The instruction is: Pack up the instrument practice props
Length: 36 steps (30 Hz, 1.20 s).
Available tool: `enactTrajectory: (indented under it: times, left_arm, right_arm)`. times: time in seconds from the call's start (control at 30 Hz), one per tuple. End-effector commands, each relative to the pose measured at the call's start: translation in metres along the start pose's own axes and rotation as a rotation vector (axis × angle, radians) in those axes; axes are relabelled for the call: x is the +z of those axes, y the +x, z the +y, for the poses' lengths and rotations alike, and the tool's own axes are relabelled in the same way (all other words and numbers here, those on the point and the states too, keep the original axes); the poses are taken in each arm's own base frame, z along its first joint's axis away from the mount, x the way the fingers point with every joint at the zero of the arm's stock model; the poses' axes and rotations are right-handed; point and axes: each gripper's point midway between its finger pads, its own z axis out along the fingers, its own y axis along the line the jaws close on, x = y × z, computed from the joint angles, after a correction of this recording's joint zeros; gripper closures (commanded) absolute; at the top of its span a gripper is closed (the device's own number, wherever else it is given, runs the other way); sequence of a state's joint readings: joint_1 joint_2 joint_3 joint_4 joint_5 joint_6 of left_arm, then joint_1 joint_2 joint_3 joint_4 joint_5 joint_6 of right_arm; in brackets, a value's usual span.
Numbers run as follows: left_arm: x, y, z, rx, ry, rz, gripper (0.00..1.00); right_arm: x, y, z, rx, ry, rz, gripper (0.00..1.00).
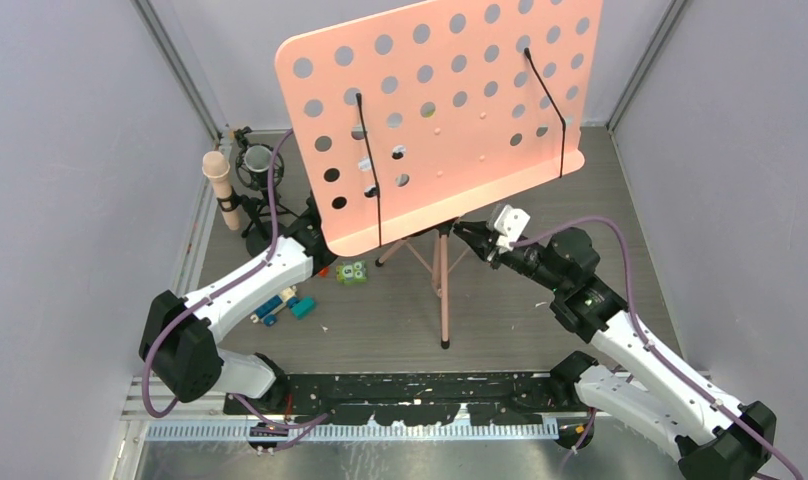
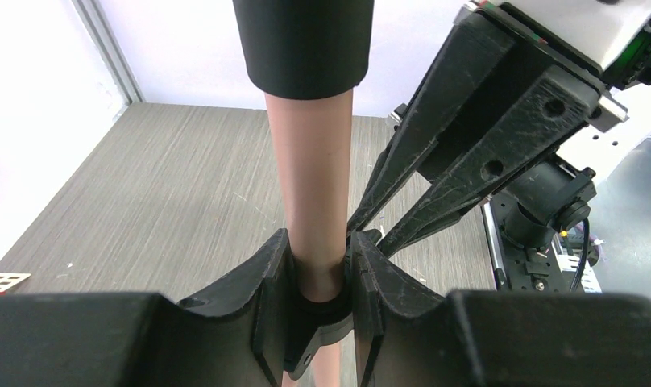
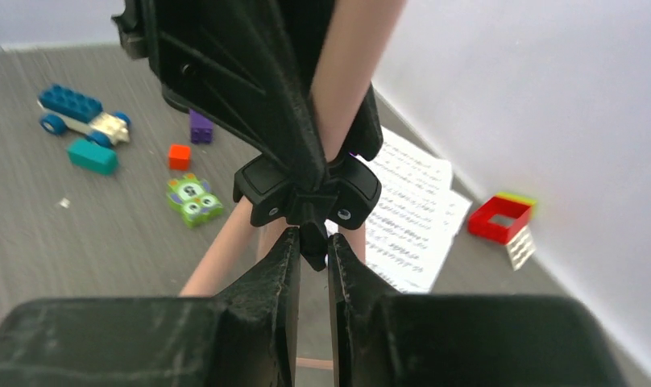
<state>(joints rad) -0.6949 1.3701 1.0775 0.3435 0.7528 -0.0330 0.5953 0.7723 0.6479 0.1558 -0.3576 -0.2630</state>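
At mid-table, upright on three splayed legs: the pink music stand. Long axis along the pole, vertical, foot down and perforated desk up. Desk tilted back, holed face turned up and toward the arm bases, with two black wire arms across it.

Clamped on that pole from the left: the left gripper, one finger on either side of the pink tube and touching it, just above the black collar where the legs meet. From the right, at the same height: the right gripper, fingers drawn nearly together. Seemingly pinched on a small black tab under the collar, though hard to judge from the wrist view how firmly. Tips of both grippers just beside each other at the pole.

At the far left corner, well apart from the stand: the beige-pink microphone, upright, head up, on its black stand. Flat on the table past the tripod legs, near a wall: white sheet-music pages, with a red block just beside them. Loose on the near-left side of the tripod: small toy blocks.
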Motion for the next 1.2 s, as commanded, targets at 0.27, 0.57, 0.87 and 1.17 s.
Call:
enactTrajectory:
  times: [0.27, 0.57, 0.87, 1.17]
  left_arm:
    - [0.002, 0.03, -0.013, -0.081, 0.046, 0.09, 1.0]
    - [0.003, 0.028, -0.012, -0.088, 0.045, 0.082, 1.0]
    - [0.005, 0.032, -0.008, -0.104, 0.023, 0.098, 1.0]
    - [0.002, 0.027, 0.002, -0.098, -0.04, 0.094, 1.0]
  right_arm:
    - [0.003, -0.029, 0.018, -0.599, -0.102, -0.089, 0.99]
    - [0.013, -0.03, 0.019, -0.843, -0.107, -0.03, 0.99]
    - [0.019, -0.018, 0.015, -1.007, -0.088, 0.08, 0.95]
    - [-0.002, -0.06, 0.007, -0.716, 0.056, -0.058, 0.35]
